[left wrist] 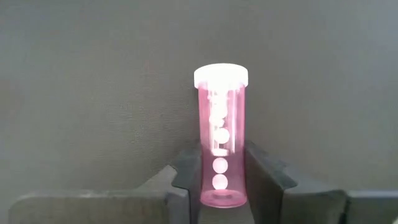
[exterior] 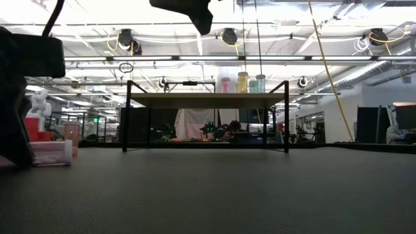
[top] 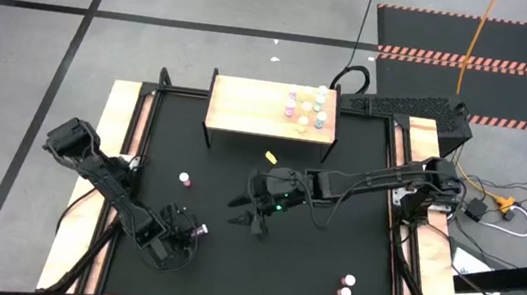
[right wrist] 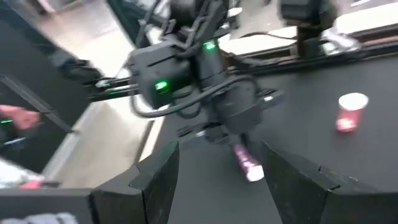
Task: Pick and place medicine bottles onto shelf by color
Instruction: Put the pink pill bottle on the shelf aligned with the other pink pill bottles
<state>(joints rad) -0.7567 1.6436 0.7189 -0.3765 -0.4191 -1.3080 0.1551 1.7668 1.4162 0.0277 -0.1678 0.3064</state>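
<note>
While both arms are being seen over the black mat, places are being given relative to the shelf.

Left tool: the left tool is being held low over the mat's near left part, well apart from the shelf; its fingers are being pressed against both sides of a pink bottle, so it is clamped on that bottle.

Held bottle: the pink bottle is being gripped at its lower body, its white cap pointing away from the tool; round white pills are being seen through its wall.

Right tool: the right tool is being held above the mat's middle, in front of the shelf, with its fingers standing apart and nothing between them.

Shelf: a cluster of bottles, pink, yellow and teal, is being kept upright on the shelf's right end.

Loose bottles: one pink bottle on the mat is standing in front of the shelf's left end; two more pink bottles are standing touching each other far from the shelf, toward the mat's near right corner.
</note>
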